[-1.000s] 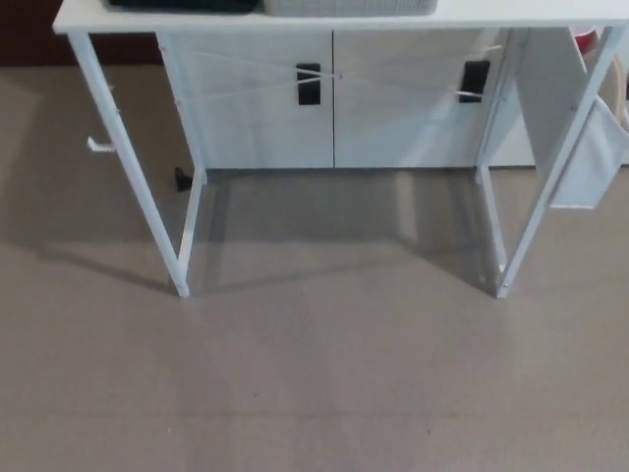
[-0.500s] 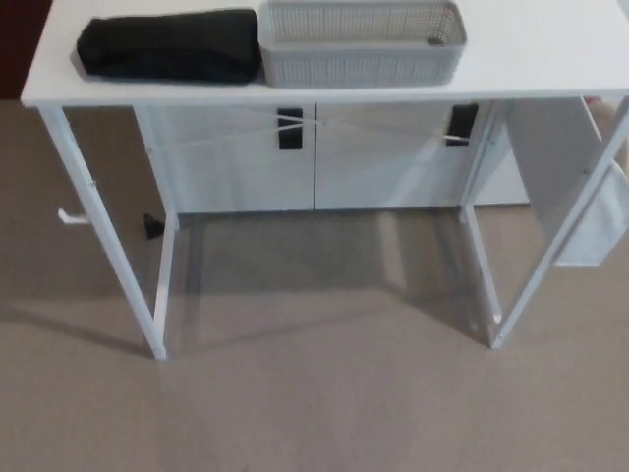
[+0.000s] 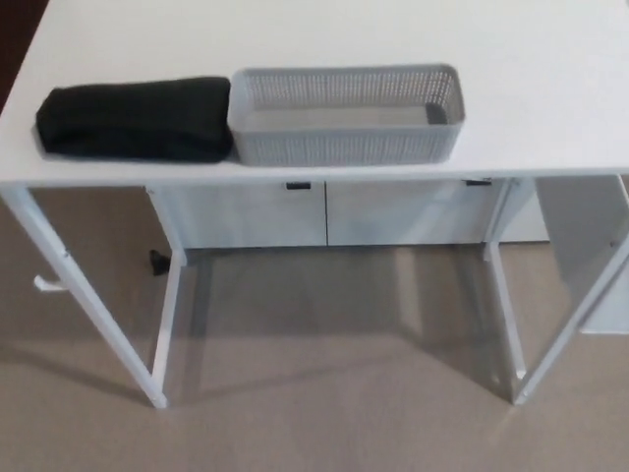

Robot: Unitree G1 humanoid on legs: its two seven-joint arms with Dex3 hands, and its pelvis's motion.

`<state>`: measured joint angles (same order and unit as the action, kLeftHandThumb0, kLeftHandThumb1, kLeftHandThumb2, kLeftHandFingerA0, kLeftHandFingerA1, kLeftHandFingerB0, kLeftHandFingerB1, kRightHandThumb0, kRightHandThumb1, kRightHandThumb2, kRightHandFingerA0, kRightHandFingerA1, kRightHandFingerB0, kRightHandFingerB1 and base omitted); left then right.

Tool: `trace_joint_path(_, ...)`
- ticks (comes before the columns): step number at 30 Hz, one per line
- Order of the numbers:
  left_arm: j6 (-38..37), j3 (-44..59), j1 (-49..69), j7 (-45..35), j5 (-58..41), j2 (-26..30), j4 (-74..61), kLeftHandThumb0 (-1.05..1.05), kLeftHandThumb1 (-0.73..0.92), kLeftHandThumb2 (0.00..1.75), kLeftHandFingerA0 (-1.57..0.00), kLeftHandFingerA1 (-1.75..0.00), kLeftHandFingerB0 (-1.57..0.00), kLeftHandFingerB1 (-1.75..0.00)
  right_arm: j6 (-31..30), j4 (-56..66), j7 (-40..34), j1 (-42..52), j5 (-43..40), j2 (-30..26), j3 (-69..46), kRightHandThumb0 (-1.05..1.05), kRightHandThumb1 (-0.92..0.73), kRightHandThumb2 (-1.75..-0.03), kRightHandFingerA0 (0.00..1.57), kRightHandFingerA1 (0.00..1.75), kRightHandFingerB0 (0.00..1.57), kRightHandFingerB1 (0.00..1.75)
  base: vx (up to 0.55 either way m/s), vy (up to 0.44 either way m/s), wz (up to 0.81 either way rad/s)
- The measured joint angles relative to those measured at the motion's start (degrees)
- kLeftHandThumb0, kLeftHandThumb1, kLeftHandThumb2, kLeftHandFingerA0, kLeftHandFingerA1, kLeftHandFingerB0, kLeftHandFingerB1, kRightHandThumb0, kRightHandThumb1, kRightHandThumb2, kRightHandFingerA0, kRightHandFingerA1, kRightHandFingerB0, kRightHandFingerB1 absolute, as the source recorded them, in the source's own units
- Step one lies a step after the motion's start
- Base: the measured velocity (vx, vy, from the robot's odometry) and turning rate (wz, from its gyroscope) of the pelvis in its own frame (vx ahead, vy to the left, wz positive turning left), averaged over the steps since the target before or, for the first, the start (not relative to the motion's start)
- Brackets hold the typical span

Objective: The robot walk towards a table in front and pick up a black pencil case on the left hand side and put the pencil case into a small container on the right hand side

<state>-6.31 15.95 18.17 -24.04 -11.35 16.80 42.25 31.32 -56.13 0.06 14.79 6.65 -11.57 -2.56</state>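
a: what's different from half a second back?

b: the whole picture has slid down, so the camera has moved, not the things. more of the white table [image 3: 550, 88] top shows now, out to its far part, and less of the floor. the black pencil case [image 3: 136, 118] and the grey mesh container [image 3: 346, 115] sit in the same places relative to each other as before.

a: where exactly is the pencil case?

b: lying flat on the table's left side, close to the front edge, long side running left to right. its right end is touching or just beside the container's left wall; i can't tell which.

a: and the container?

b: near the middle of the front edge, to the right of the case, upright, with nothing visible inside it.

a: the hands, how far open, and holding what?

b: neither the left hand nor the right hand shows at all, so there's nothing to say about fingers or grip. nothing of the robot is touching the case.

a: anything under the table?

b: a white cabinet [image 3: 324, 211] with dark handles behind the table's legs, beige carpet [image 3: 324, 393] in front, and a small black object [image 3: 157, 262] on the floor by the left rear leg, too small to identify.
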Motion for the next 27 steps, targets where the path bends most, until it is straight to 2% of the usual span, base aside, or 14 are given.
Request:
trace_joint_path(2,0.0,0.0,0.27,-0.01,-0.01,-0.02,-0.14,-0.12,0.48,0.94,-0.35,-0.6,-0.17,-0.51,0.01,-0.26,-0.13,0.05,0.02,0.0,0.03,-0.19,-0.65,-0.58,0.47,0.52,0.15,0.36,0.21,0.096,-0.2)
trace_joint_path(3,0.0,0.0,0.3,-0.01,-0.01,-0.02,-0.23,-0.11,0.48,0.94,-0.36,-0.6,-0.18,-0.51,0.01,-0.37,-0.2,0.07,0.03,0.0,0.06,-0.16,-0.48,-0.9,0.39,0.61,0.05,0.47,0.24,0.113,-0.14)
trace_joint_path(7,0.01,-0.06,-0.52,0.05,0.01,0.11,0.25,-0.11,0.49,0.95,-0.36,-0.6,-0.17,-0.51,-0.25,-0.19,-0.18,0.2,0.03,0.39,0.3,-0.16,-0.48,-0.9,0.38,0.61,0.05,0.47,0.29,0.206,-0.15)
trace_joint_path(8,0.01,0.03,-0.74,0.12,0.01,0.53,0.25,-0.14,0.69,0.6,-0.47,-0.43,-0.31,-0.34,-0.2,0.11,-0.16,-0.07,0.04,0.59,0.43,-0.16,-0.48,-0.9,0.38,0.62,0.06,0.47,0.25,0.218,0.08)
trace_joint_path(9,0.01,0.04,-0.98,0.18,0.01,0.66,0.25,-0.11,0.49,0.95,-0.36,-0.6,-0.18,-0.51,-0.2,0.14,-0.14,-0.09,0.0,0.59,0.43,-0.16,-0.47,-0.9,0.39,0.62,0.08,0.48,0.2,0.135,0.02)
trace_joint_path(10,0.01,0.05,-1.1,0.26,0.0,0.74,0.26,-0.14,0.68,0.6,-0.47,-0.42,-0.31,-0.34,-0.21,0.1,-0.09,-0.09,-0.02,0.64,0.43,-0.17,-0.48,-0.9,0.38,0.61,0.08,0.48,0.22,0.083,0.06)
trace_joint_path(14,0.02,0.04,-0.89,0.41,-0.01,0.75,0.16,-0.14,0.68,0.6,-0.47,-0.42,-0.31,-0.34,-0.17,-0.12,0.01,-0.05,-0.04,0.65,0.44,-0.17,-0.48,-0.9,0.38,0.61,0.08,0.48,0.14,-0.001,0.09)
trace_joint_path(15,0.02,0.04,-0.77,0.45,-0.01,0.75,0.14,-0.11,0.51,0.96,-0.34,-0.59,-0.16,-0.5,-0.16,-0.17,0.03,-0.06,-0.05,0.65,0.44,-0.18,-0.49,-0.9,0.38,0.61,0.08,0.48,0.13,-0.082,0.1)
trace_joint_path(19,0.02,0.01,-0.67,0.38,-0.03,0.81,0.22,-0.12,0.5,0.96,-0.35,-0.59,-0.17,-0.51,-0.25,0.0,0.07,-0.01,-0.14,0.73,0.35,-0.16,-0.49,-0.91,0.36,0.6,0.07,0.48,0.08,-0.151,0.07)
trace_joint_path(20,0.01,0.0,-0.62,0.38,-0.03,0.84,0.16,-0.14,0.7,0.6,-0.46,-0.43,-0.3,-0.34,-0.29,0.08,0.09,0.05,-0.19,0.75,0.25,-0.16,-0.48,-0.9,0.38,0.61,0.08,0.48,0.16,-0.186,0.16)
trace_joint_path(27,0.13,-0.35,-0.57,0.4,-0.06,0.58,-1.66,-0.14,0.69,0.6,-0.47,-0.44,-0.3,-0.35,-0.43,-0.8,0.24,-0.95,-0.28,0.38,-0.13,-0.16,-0.48,-0.9,0.39,0.61,0.08,0.48,0.09,-0.036,0.06)
